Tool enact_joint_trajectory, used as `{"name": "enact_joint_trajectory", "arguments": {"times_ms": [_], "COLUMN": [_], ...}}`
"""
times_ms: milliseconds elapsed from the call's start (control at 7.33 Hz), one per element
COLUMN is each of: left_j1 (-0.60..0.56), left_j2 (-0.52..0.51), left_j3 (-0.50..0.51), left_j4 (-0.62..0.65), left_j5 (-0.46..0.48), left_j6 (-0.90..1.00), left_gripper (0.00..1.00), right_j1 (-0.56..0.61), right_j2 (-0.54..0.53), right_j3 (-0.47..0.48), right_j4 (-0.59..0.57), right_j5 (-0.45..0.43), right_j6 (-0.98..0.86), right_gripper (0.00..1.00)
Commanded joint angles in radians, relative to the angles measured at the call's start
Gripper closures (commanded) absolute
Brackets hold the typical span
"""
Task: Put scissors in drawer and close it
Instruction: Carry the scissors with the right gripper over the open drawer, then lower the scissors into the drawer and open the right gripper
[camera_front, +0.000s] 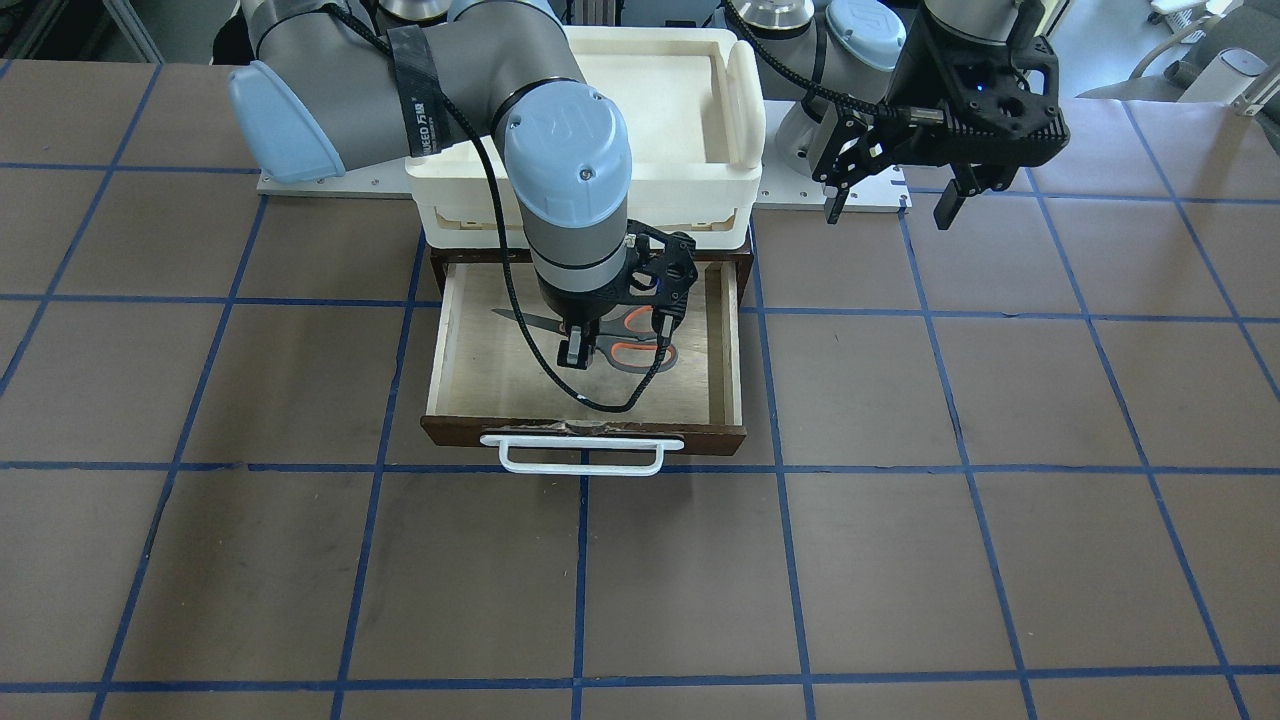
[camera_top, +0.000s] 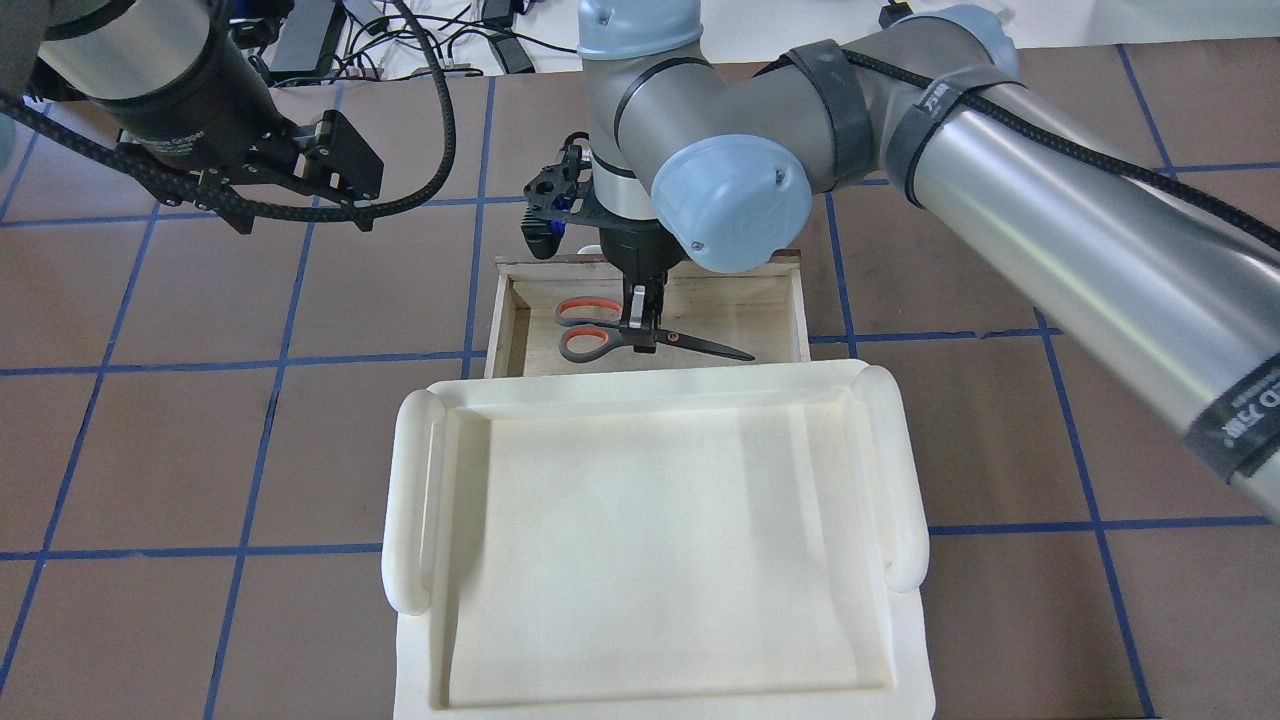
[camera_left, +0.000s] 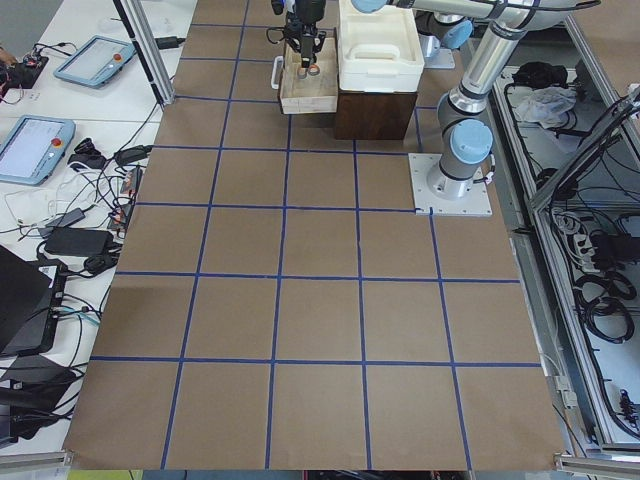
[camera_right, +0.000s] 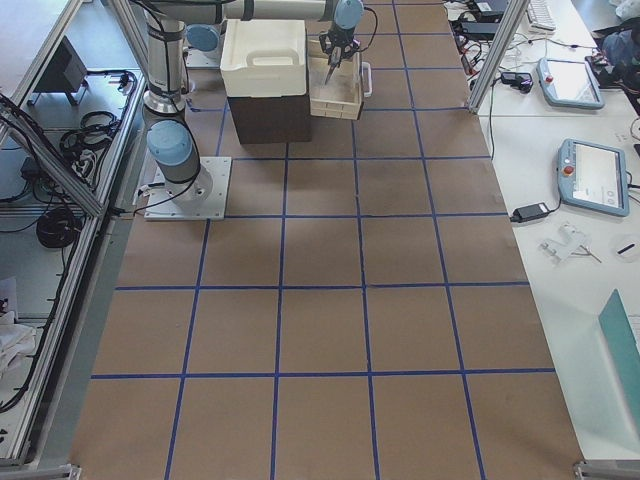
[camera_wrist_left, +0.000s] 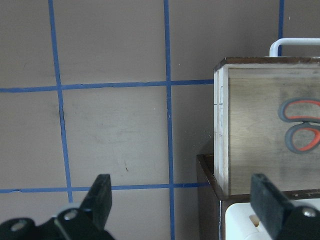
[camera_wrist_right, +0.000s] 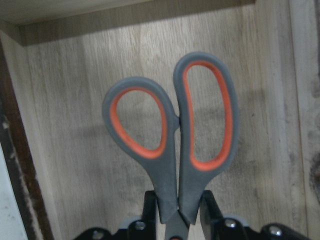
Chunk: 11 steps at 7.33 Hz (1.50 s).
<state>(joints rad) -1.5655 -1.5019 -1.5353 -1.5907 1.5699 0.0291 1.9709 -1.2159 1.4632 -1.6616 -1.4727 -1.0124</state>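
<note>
The scissors (camera_front: 640, 352) have grey handles with orange-red lining and dark blades. They lie low inside the open wooden drawer (camera_front: 470, 350), blades toward the view's left. My right gripper (camera_front: 572, 352) points down into the drawer and is shut on the scissors near the pivot. The right wrist view shows the handles (camera_wrist_right: 167, 175) between both fingers (camera_wrist_right: 210, 207) over the drawer's floor (camera_wrist_right: 75, 125). In the overhead view the scissors (camera_top: 590, 340) sit under the gripper (camera_top: 640, 335). My left gripper (camera_front: 890, 205) is open and empty beside the drawer (camera_wrist_left: 250, 125).
A white plastic tray (camera_front: 650, 100) sits on the dark brown cabinet (camera_right: 270, 115) behind the drawer. The drawer's white bar handle (camera_front: 580, 455) sticks out toward the operators' side. The brown table has blue grid lines (camera_front: 780, 470).
</note>
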Motion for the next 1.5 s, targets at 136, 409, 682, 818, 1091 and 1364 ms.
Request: {"name": "enact_joint_trajectory", "arguments": {"times_ms": [136, 409, 682, 818, 1091, 1364], "left_j1": [0.001, 0.001, 0.001, 0.001, 0.001, -0.001], "left_j2": [0.002, 0.002, 0.002, 0.002, 0.002, -0.03], "left_j3": [0.0, 0.0, 0.0, 0.0, 0.001, 0.015], "left_j4": [-0.002, -0.002, -0.002, 0.0, 0.002, 0.001], "left_j5": [0.001, 0.002, 0.002, 0.002, 0.002, -0.007], "left_j6": [0.0, 0.0, 0.0, 0.0, 0.0, -0.014], "left_gripper": [0.0, 0.0, 0.0, 0.0, 0.0, 0.0], "right_j1": [0.0, 0.0, -0.003, -0.017, -0.044, -0.186], "right_j2": [0.036, 0.041, 0.026, 0.015, -0.069, -0.121], "right_j3": [0.003, 0.009, 0.008, 0.002, -0.003, -0.001], "right_j4": [-0.012, -0.036, -0.082, -0.082, -0.148, -0.155], "right_j5": [0.003, 0.003, -0.012, -0.008, -0.02, -0.017], "right_j6": [0.003, 0.003, 0.005, 0.03, 0.323, 0.545], "right_gripper": [0.75, 0.3, 0.0, 0.0, 0.0, 0.0]}}
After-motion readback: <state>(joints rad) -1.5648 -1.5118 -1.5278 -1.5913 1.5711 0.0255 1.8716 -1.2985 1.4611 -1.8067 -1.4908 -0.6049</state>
